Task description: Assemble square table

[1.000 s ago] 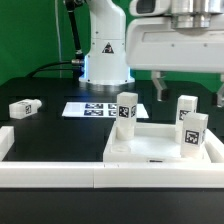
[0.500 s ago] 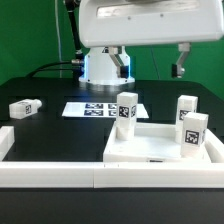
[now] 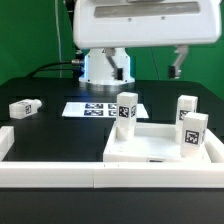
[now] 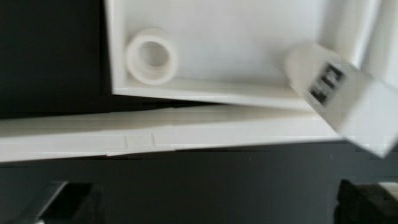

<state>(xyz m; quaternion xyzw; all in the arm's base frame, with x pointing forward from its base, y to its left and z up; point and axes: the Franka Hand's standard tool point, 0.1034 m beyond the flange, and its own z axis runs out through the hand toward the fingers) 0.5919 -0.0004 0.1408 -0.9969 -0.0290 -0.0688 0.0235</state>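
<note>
The white square tabletop (image 3: 155, 150) with a raised rim lies at the exterior view's right front. Three white tagged legs stand upright on it: one at its back left (image 3: 126, 110), one at its back right (image 3: 186, 108), one at its right (image 3: 194, 134). A fourth leg (image 3: 24, 107) lies on the table at the left. My gripper (image 3: 148, 62) hangs open and empty high above the tabletop. In the wrist view my gripper (image 4: 217, 205) is open, above the tabletop (image 4: 231, 45), its round socket (image 4: 155, 57) and one leg (image 4: 338, 85).
The marker board (image 3: 100, 108) lies flat behind the tabletop, before the robot base (image 3: 105, 62). A long white border rail (image 3: 70, 176) runs along the front and also shows in the wrist view (image 4: 160, 132). Another rail (image 3: 5, 142) stands at the left.
My gripper has moved toward the exterior view's left and risen, so both fingers now show spread apart. The tabletop and the legs have not moved.
</note>
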